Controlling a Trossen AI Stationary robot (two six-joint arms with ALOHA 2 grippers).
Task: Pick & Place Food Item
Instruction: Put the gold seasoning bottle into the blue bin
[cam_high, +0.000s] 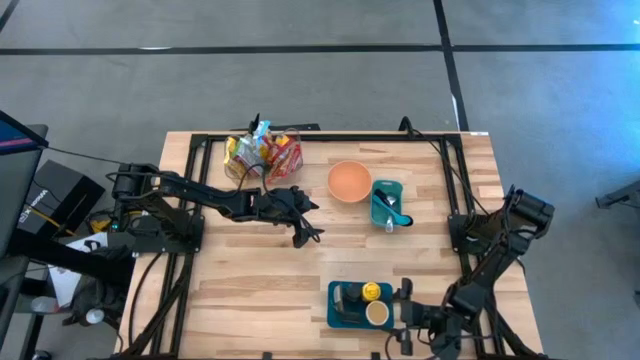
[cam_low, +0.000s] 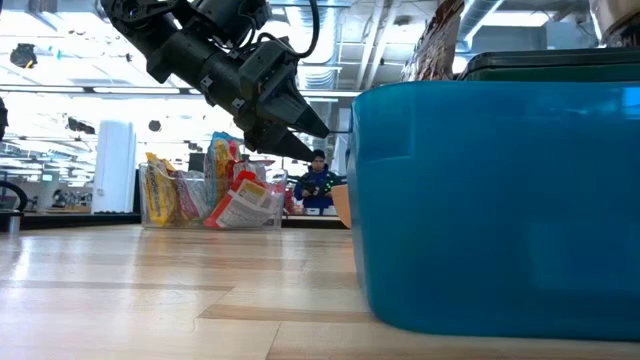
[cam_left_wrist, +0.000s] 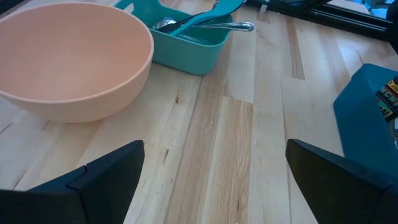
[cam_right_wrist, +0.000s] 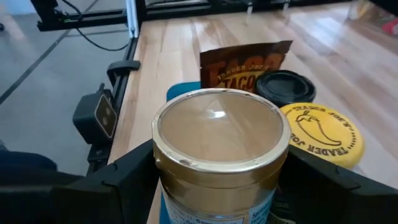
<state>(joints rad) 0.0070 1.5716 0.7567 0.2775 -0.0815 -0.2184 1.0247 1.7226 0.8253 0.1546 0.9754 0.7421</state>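
**Left arm idle over table centre; right claw astride jar in blue bin**

The left gripper (cam_high: 312, 232) hangs above bare wood near the peach plastic bowl (cam_high: 349, 181), fingers spread wide, empty. The right gripper (cam_right_wrist: 217, 180) sits at the dark blue rectangular bin (cam_high: 338, 318), its fingers standing either side of the gold-lidded glass jar (cam_right_wrist: 219, 146); contact cannot be told. A yellow round lid (cam_right_wrist: 320, 134) lies just beside the jar.
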